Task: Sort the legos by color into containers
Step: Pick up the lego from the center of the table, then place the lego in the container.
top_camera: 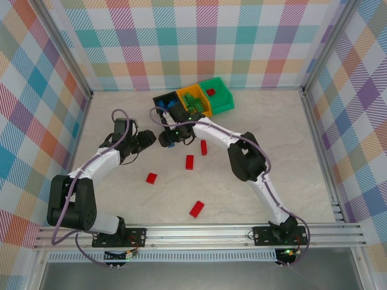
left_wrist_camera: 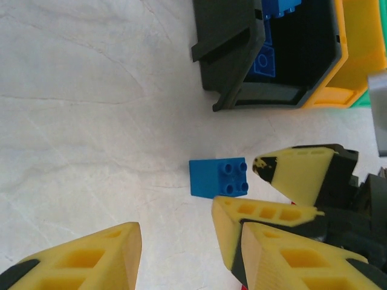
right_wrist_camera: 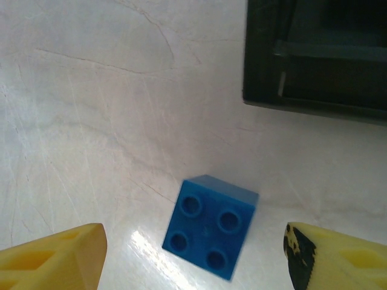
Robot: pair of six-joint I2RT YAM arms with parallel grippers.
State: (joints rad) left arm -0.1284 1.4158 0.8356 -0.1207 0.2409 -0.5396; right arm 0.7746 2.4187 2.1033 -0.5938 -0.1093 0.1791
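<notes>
Right gripper [right_wrist_camera: 195, 254]: my fingers stand wide apart, low over the table [top_camera: 290, 151], grasping nothing; the blue brick [right_wrist_camera: 211, 229] lies between them and touches neither.
Left gripper [left_wrist_camera: 187, 260]: my fingers are spread and hold nothing, close beside my right gripper at the middle of the table.
Blue brick: a square one with four studs, flat on the table top, studs up, near the open front of the black bin [left_wrist_camera: 236, 54].
Black bin: at the left end of the row at the far side of the table, with blue bricks [left_wrist_camera: 266, 60] inside.
Orange-yellow bin [top_camera: 195, 99]: in the middle of the row, touching the black bin, with green bricks [top_camera: 195, 104] inside.
Green bin [top_camera: 221, 96]: at the right end of the row, holding one red brick [top_camera: 211, 92].
Red bricks [top_camera: 190, 162]: four lie loose on the table, nearer the arm bases than my grippers and well apart from the bins.
</notes>
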